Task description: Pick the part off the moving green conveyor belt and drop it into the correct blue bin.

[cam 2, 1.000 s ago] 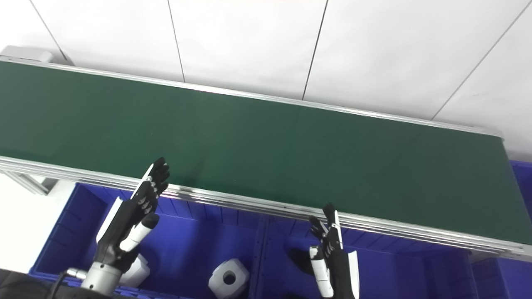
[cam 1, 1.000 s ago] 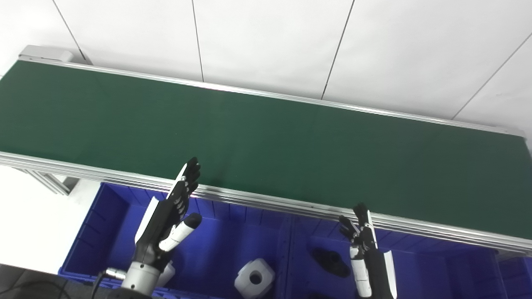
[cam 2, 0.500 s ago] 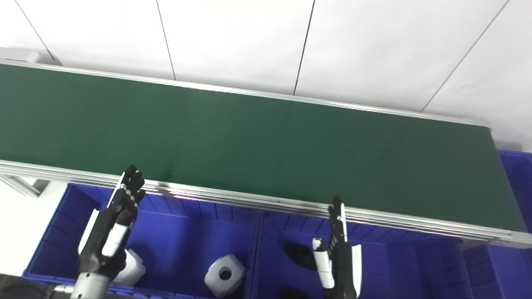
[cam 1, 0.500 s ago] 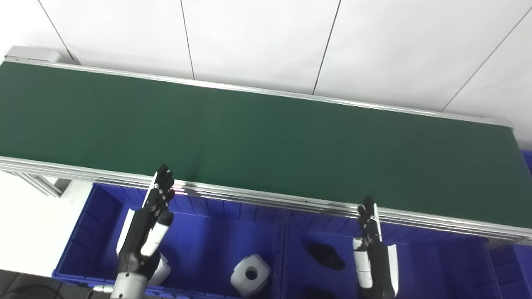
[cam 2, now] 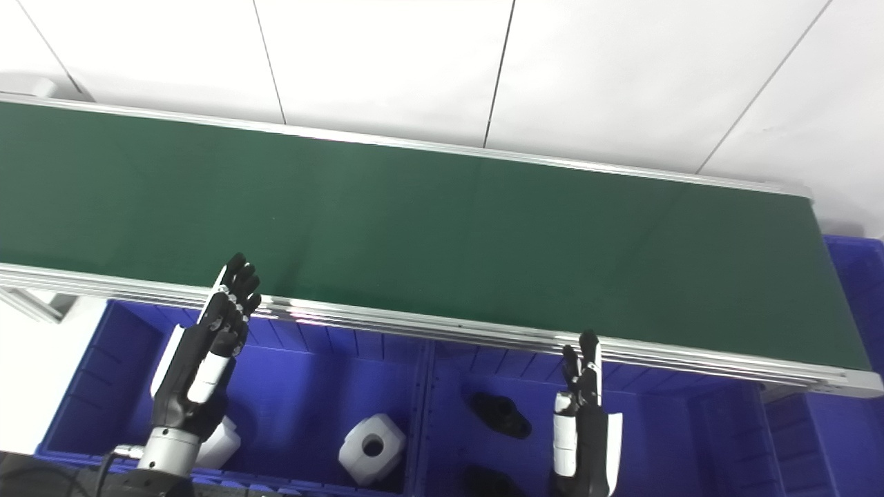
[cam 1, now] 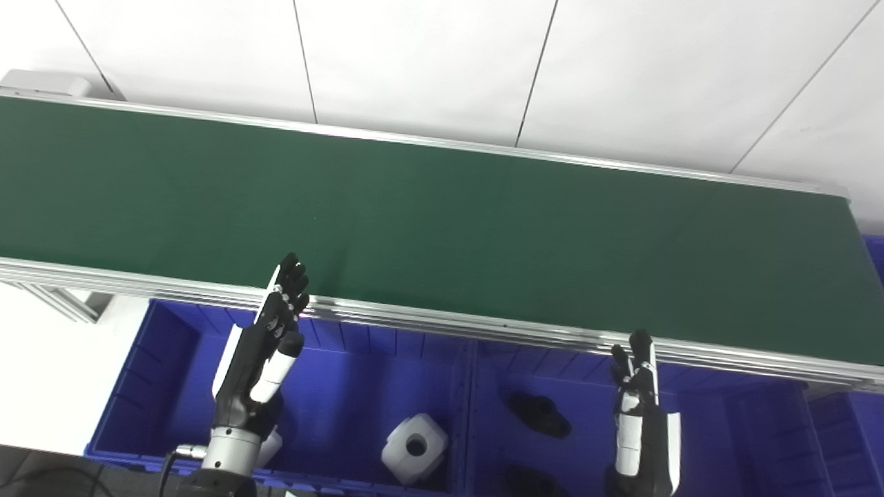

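From the left eye view, the green conveyor belt (cam 1: 442,221) runs across the room with its silver near rail sloping down toward the right, and nothing is riding on the stretch I can see. Just below that rail sit the blue bins. The left bin (cam 1: 359,397) holds a white blocky part with a round hole (cam 1: 415,449), well below the rail, and a second white part (cam 1: 271,443) mostly hidden behind the left hand's wrist. The right bin (cam 1: 718,421) holds a black part (cam 1: 539,414) below the rail and another dark piece (cam 1: 528,480) at the picture's bottom edge. The left hand (cam 1: 266,345) stands upright over the left bin, fingers straight and spread only a little, tips reaching up across the rail onto the belt's near edge; it holds nothing. The right hand (cam 1: 639,407) rises over the right bin, fingers extended and empty, tips over the rail.

From the right eye view the same belt (cam 2: 414,221) is bare of any part along its visible length. The left hand (cam 2: 207,345) is again open and empty with its fingertips over the rail. The right hand (cam 2: 583,407) is open too, fingers up, tips over the rail, with the black part (cam 2: 501,415) beside it to the left.
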